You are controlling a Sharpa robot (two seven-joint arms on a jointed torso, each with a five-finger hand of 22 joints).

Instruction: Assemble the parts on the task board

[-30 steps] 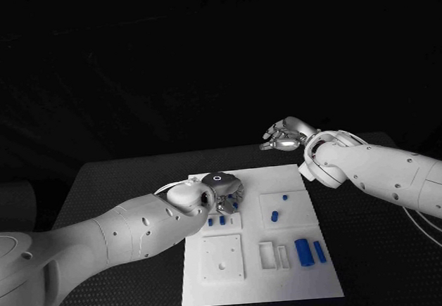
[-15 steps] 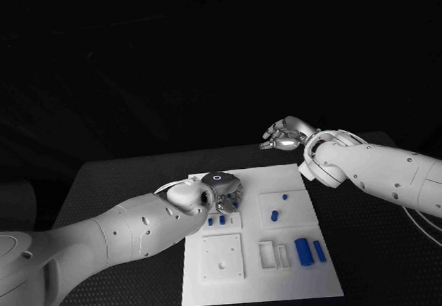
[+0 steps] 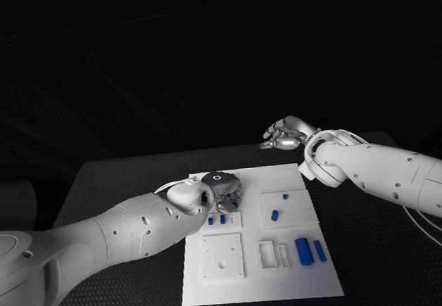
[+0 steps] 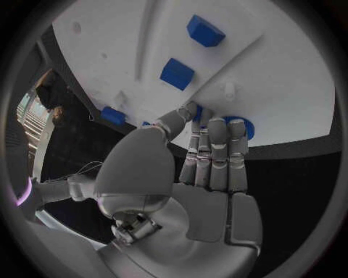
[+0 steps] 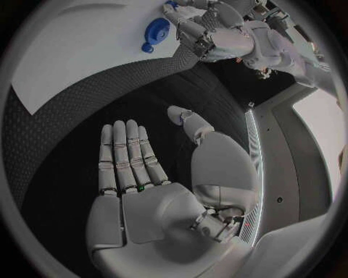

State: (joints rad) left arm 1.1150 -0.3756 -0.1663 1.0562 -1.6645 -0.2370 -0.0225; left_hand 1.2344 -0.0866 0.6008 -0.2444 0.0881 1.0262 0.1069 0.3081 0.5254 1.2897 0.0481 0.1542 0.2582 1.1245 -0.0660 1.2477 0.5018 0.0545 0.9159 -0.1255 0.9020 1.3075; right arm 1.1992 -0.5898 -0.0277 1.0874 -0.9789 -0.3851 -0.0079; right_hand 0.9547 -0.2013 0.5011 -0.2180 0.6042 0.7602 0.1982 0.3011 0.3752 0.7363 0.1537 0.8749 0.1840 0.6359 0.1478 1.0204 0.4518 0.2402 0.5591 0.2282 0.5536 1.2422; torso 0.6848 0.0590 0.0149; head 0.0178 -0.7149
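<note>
Nearest the robot, on the white task board (image 3: 260,277), lie two long blue parts (image 3: 310,251) beside pale slots, well apart from either hand. Further up, small blue pieces (image 3: 274,215) sit in a shallow tray. Beyond them the left hand (image 3: 224,191) hovers low over the board's far left corner, fingers (image 4: 217,153) bent and close together, tips at a round blue part (image 4: 243,126). I judge this the grasp step; next it needs to lift that part. Where the fingers touch it is hidden. Farthest, the right hand (image 3: 284,136) hangs over the black surface (image 3: 111,182), fingers loosely apart, holding nothing.
</note>
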